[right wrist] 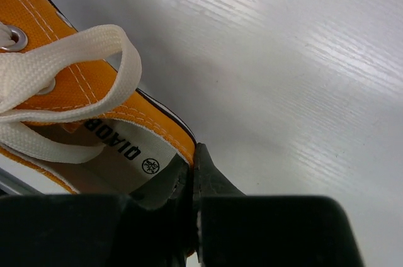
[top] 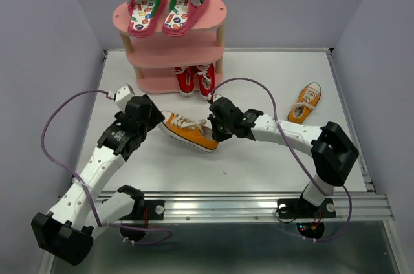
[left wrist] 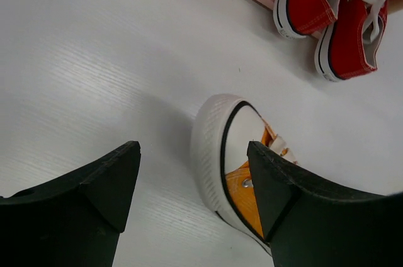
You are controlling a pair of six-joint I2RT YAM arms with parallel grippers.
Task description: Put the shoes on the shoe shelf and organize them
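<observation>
The shoe shelf (top: 155, 55) stands at the far edge of the table (top: 259, 164), toward its far left corner. The pink flip-flops (top: 146, 10) lie side by side on the top board, and the red sneakers (top: 186, 80) sit together on the bottom board with their heels toward the near edge. One orange sneaker (top: 189, 130) lies in the middle of the table, its toe toward the left edge and its heel toward the right, tipped so that the white side of its sole shows; whether it rests on the surface or is raised off it I cannot tell. The right gripper (top: 212, 132) has its fingers (right wrist: 214, 185) pinched together on the heel collar of this sneaker, one inside the opening and one outside. The left gripper (top: 157, 121) is at the sneaker's toe with its fingers (left wrist: 101, 191) spread wide; in the left wrist view the white toe cap sits between them, close against one finger and with bare table showing before the other. The other orange sneaker (top: 305, 103) lies alone near the right edge, well apart from both arms, its toe pointing toward the far edge.
</observation>
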